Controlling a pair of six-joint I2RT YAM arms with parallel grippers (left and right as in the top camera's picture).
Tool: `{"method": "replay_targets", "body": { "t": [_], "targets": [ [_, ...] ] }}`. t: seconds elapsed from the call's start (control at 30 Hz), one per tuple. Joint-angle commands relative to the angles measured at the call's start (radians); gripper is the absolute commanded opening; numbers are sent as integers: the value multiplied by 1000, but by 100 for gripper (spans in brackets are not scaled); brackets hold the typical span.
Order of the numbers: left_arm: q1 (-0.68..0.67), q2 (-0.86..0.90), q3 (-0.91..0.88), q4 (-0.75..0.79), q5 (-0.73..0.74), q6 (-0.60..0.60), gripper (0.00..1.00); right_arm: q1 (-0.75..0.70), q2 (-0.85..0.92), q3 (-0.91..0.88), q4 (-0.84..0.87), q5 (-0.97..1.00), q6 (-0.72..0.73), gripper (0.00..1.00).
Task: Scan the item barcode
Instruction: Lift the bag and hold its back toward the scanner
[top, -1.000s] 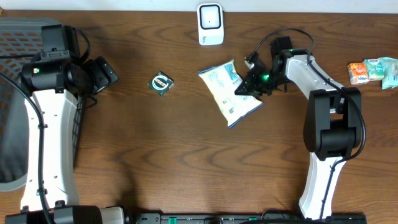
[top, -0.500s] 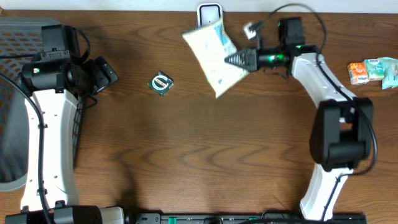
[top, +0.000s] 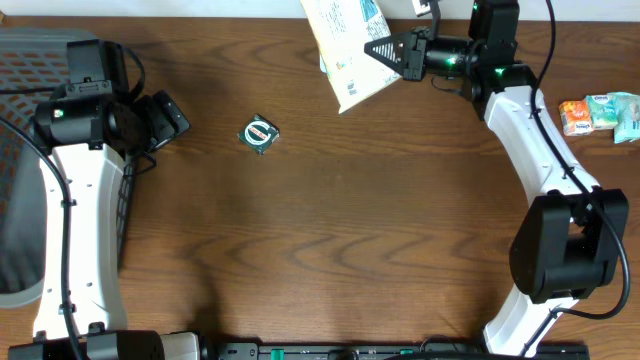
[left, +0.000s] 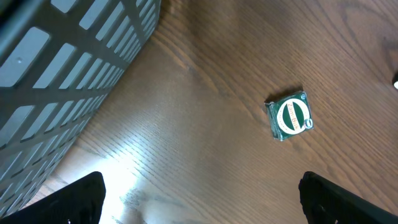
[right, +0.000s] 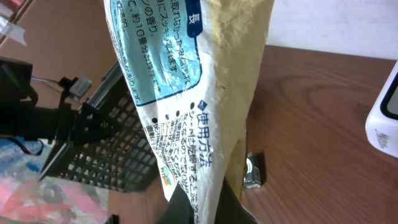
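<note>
Right pincer (top: 383, 50): clamped tight on one edge of the bag of cleaning sheets. The bag extends leftward from the fingertips and is held clear of the table (top: 350, 250), over its far edge. Left pincer (top: 172, 115): spread wide, holding nothing, positioned beside the basket (top: 30, 60). A small green packet (top: 260, 133) lies on the table between the two pincers.

Bag (top: 345, 40) raised, apparently over scanner (right: 385, 115).
</note>
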Motion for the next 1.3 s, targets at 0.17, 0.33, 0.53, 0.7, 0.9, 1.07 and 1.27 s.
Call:
{"method": "replay_targets", "body": {
  "t": [0.17, 0.33, 0.53, 0.7, 0.9, 1.07, 1.27],
  "targets": [
    [2, 0, 7, -3, -6, -9, 98, 50, -13, 6, 6, 77, 93, 1],
    [2, 0, 7, -3, -6, -9, 98, 57, -13, 6, 3, 127, 117, 1],
    [2, 0, 7, -3, -6, -9, 98, 57, -13, 6, -2, 127, 116, 1],
    [2, 0, 7, -3, -6, -9, 97, 57, -13, 6, -13, 127, 113, 1],
    [2, 0, 7, -3, -6, -9, 98, 57, -13, 6, -16, 131, 112, 1],
    [2, 0, 7, -3, -6, -9, 98, 64, -13, 6, -105, 258, 47, 1],
    [2, 0, 7, -3, -6, -9, 98, 115, -14, 6, -363, 756, -107, 1]
  ]
}}
